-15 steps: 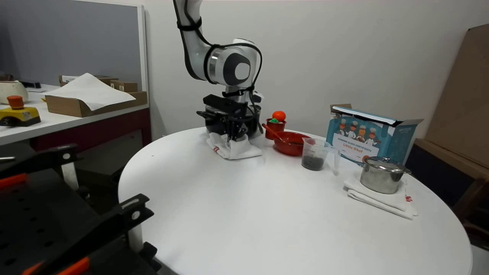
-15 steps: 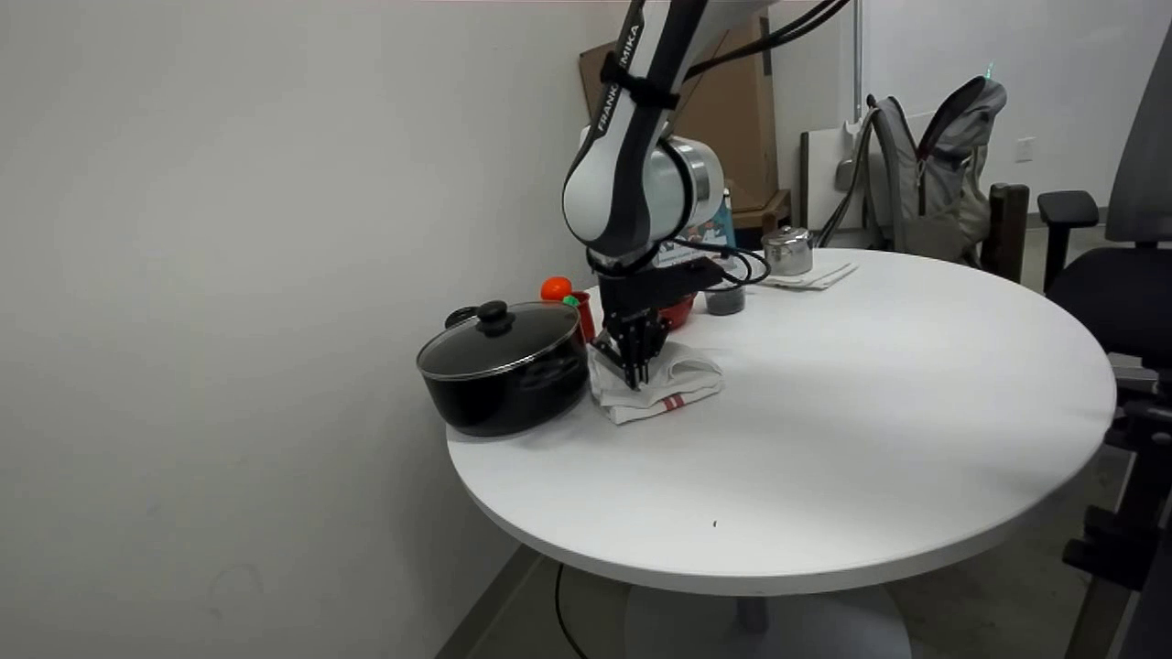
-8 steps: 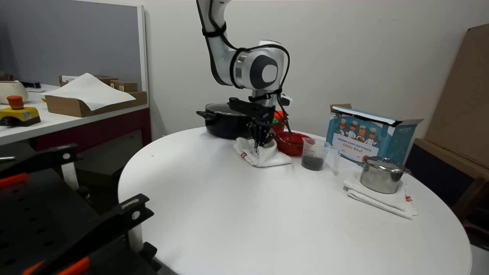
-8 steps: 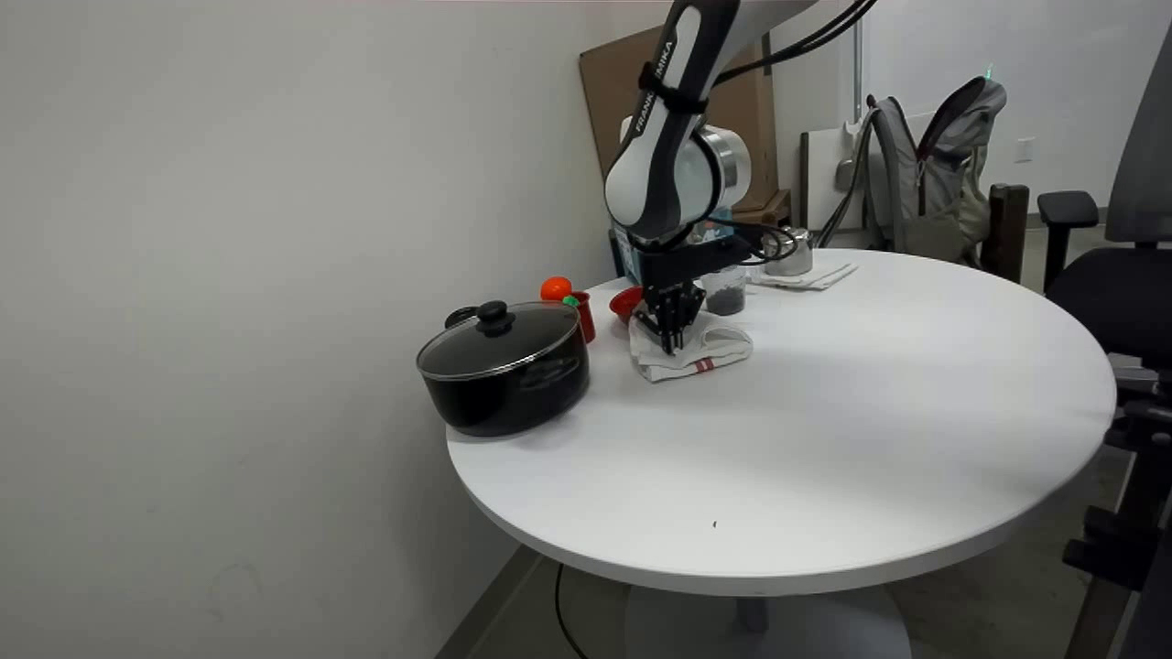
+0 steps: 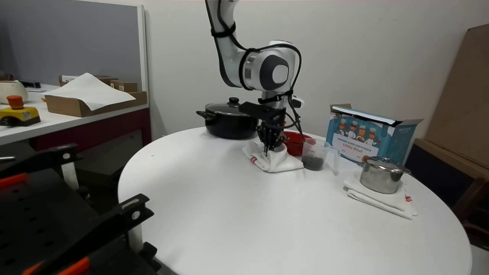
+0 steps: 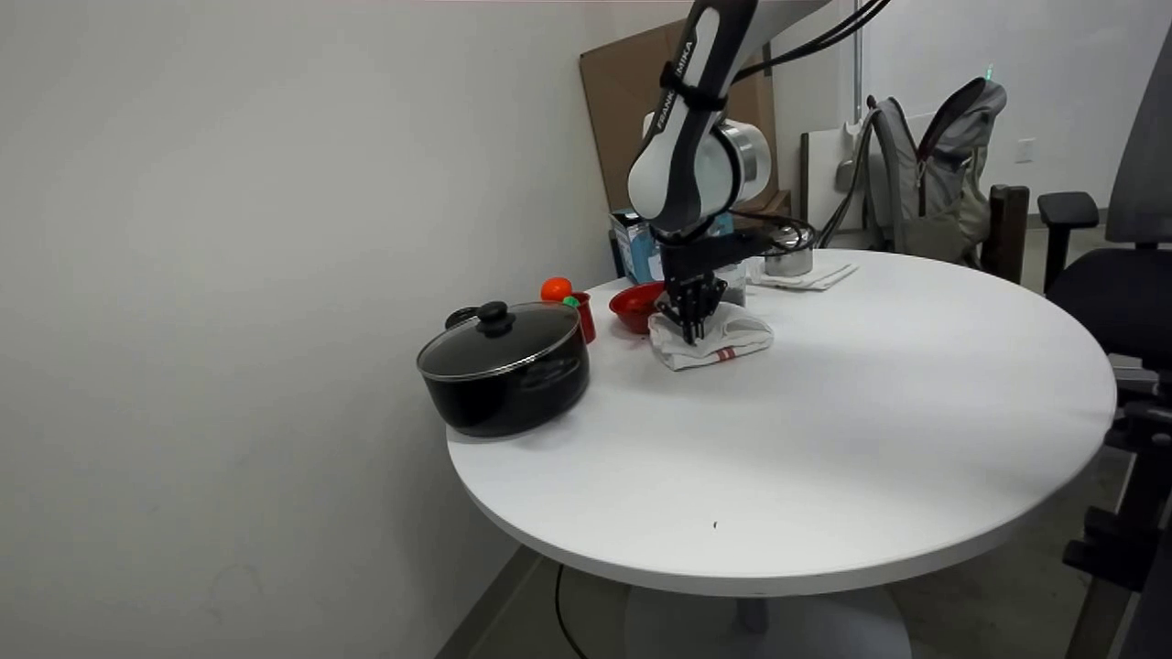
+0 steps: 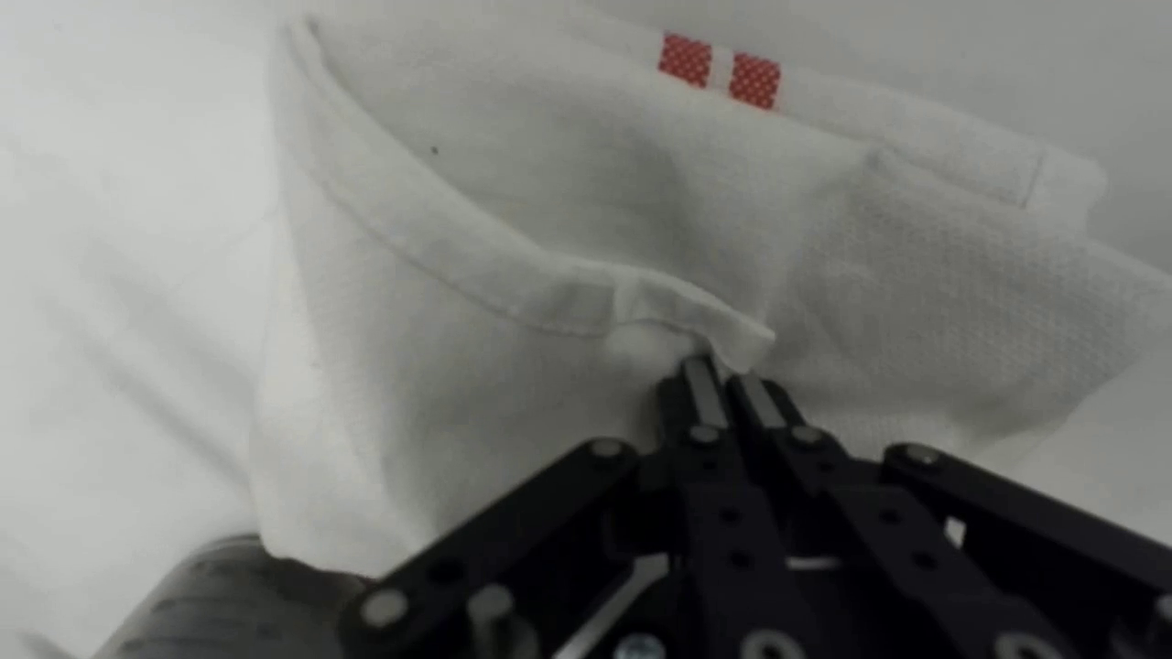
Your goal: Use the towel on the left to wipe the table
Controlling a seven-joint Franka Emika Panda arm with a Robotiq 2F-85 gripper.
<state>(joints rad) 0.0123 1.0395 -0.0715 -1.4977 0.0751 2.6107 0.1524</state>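
Note:
The white towel with red stripes point(image 5: 282, 161) lies bunched up on the round white table point(image 5: 244, 217), in front of the red bowl. It also shows in the other views point(image 6: 737, 334) point(image 7: 439, 384). My gripper point(image 5: 268, 149) points straight down at the towel. In the wrist view my gripper point(image 7: 732, 373) has its fingers nearly together, with a raised hem of the towel pinched between the tips. The rest of the towel lies on the table. A second white towel point(image 5: 376, 202) lies under the steel pot at the far right.
The measuring cup point(image 5: 313, 160) stands just beside the towel's edge, the red bowl point(image 5: 294, 143) behind it. The black pot point(image 6: 508, 389) and red cup point(image 6: 586, 322) stand by the wall. The steel pot point(image 5: 382, 177) and blue box point(image 5: 365, 139) stand right. A grey rounded thing point(image 7: 247, 604) shows bottom left.
My gripper has dragged the towel along the table away from the black pot, towards the red bowl and measuring cup. The black pot is now less hidden in one of the views. The grip looks the same.

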